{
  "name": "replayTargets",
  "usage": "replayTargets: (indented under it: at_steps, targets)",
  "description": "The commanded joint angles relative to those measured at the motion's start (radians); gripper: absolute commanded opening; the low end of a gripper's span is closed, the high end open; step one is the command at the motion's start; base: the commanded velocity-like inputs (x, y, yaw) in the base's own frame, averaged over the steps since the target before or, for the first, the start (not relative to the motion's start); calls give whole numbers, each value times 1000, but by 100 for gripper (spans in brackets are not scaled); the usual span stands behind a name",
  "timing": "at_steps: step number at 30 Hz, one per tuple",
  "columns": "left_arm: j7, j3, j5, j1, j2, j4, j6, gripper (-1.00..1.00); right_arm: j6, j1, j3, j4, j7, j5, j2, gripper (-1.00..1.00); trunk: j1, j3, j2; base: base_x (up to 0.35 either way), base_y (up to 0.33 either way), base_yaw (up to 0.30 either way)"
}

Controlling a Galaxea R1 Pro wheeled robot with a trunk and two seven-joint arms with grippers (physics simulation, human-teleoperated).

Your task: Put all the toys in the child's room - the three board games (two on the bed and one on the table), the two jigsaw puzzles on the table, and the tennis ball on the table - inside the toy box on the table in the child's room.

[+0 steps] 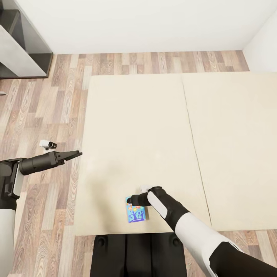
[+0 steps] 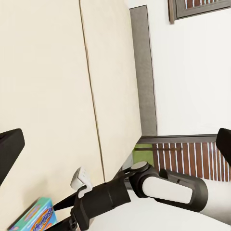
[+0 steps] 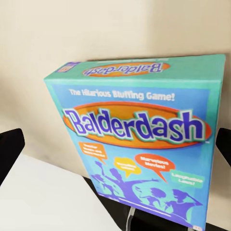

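Observation:
A bright blue board game (image 1: pixel 137 214) with orange print lies flat on the beige bed (image 1: pixel 146 127), close to its near edge. In the right wrist view it is a box titled "Balderdash" (image 3: pixel 139 130), with teal sides. My right gripper (image 1: pixel 130 200) hovers just over the box's far end, open, its two dark fingers standing wide to either side of the box. My left gripper (image 1: pixel 75 155) hangs open over the floor beside the bed's left edge, holding nothing. The left wrist view catches a corner of the same board game (image 2: pixel 34 219) beside my right arm (image 2: pixel 163 185).
Wood plank floor (image 1: pixel 46 111) runs along the left and far sides of the bed. A dark shelf unit (image 1: pixel 21 42) stands against the white wall at far left. My black base (image 1: pixel 140 252) sits at the bed's near edge. A grey headboard (image 2: pixel 142 72) borders the mattress.

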Motion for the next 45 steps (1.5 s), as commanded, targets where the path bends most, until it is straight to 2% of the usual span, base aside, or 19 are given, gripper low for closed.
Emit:
replayTargets:
  at_steps: [1, 45]
  targets:
    - [-4, 0, -1, 0, 0, 0, 11, 100, 2, -1, 3, -1, -10, -11, 0, 100, 1, -1, -2, 0, 1, 0]
    - [-4, 0, -1, 0, 0, 0, 11, 100, 2, 2, 3, 26, -13, -14, 0, 100, 1, -1, -2, 0, 23, 0]
